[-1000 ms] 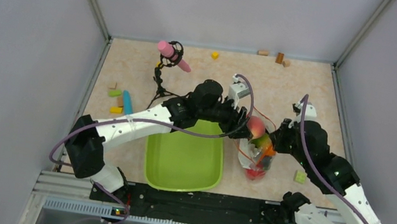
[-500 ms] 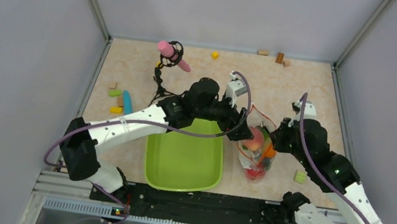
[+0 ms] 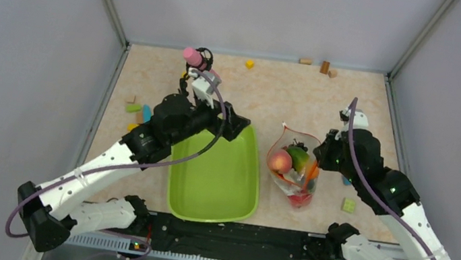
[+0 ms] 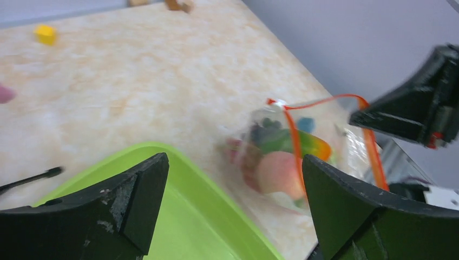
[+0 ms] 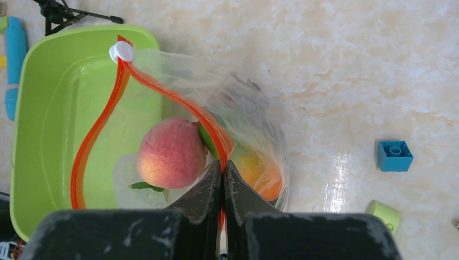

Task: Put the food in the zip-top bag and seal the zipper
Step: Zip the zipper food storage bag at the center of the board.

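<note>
- Guarding against spills: peach [image 5: 172,153] sits high in the bag [image 3: 293,173], close under the gaping mouth. A tilt or jerk of the held rim could roll it out onto the table [image 3: 273,98].
- Slip risk: the right jaws are pressed together on the zipper [image 5: 162,91] at one spot only. The thin film could slide out under the load and let the mouth collapse.
- Sealing risk: the peach bulges between the two orange-red strips, so they may not meet flat and the closure may stop short or pop open.
- Snag risk: the white slider tab [image 5: 122,52] sits at the far end of the strip, beside the green tray [image 3: 212,192], where a careless reach could catch the tray rim.
- Left jaws: wide apart, empty, hovering over the tray's far end, well apart from the bag.
- Bag: clear pouch, crinkled, resting on the table just right of the tray, with the mouth lifted and open in a loop.
- Contents: peach, dark grapes [image 4: 265,127], green piece [image 4: 281,142], orange piece [image 5: 260,173], red piece [image 3: 298,198] at the bottom. No loose food shows in the tray.
</note>
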Motion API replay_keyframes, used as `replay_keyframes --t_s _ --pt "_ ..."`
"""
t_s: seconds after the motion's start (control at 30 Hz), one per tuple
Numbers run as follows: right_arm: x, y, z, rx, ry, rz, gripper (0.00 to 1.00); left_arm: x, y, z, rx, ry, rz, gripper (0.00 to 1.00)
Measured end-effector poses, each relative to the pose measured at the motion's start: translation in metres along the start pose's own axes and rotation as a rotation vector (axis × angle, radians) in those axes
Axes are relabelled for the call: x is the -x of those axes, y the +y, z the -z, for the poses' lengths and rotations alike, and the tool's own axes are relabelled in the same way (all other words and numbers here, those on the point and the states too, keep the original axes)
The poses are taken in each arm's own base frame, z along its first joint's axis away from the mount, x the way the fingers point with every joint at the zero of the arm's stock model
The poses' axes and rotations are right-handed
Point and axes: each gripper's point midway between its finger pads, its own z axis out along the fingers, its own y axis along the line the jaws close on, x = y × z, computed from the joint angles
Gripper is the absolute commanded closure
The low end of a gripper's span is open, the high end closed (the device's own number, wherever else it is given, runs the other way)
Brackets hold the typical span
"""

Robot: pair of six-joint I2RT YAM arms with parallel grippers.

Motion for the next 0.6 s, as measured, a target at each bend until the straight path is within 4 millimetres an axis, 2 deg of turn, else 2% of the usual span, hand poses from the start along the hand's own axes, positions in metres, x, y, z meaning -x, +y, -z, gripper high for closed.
replay_keyframes --t_s 0.1,0.17,0.23,0.4,0.5,0.6 --pt "-0.002 -0.001 -0.004 -0.011 0.013 0.004 1.0 0.008 0.037 0.008 0.106 -0.044 0.009 0.02" --pt "-0.001 0.0 -0.004 -0.01 0.012 0.006 1.0 0.002 0.058 0.004 0.151 -0.026 0.006 0.02" --pt "0.001 0.001 -0.004 -0.001 0.005 0.016 1.0 -0.012 0.07 -0.005 0.16 0.021 -0.011 0.02" --pt "0.006 0.005 -0.005 0.02 -0.018 0.043 1.0 -0.06 0.067 -0.029 0.008 0.167 -0.137 0.02" --pt "0.01 0.005 -0.006 0.022 -0.033 0.045 1.0 -0.072 0.054 -0.04 -0.134 0.187 -0.232 0.02" --pt "0.014 0.005 -0.006 0.02 -0.051 0.04 1.0 -0.079 0.051 -0.054 -0.21 0.202 -0.293 0.02"
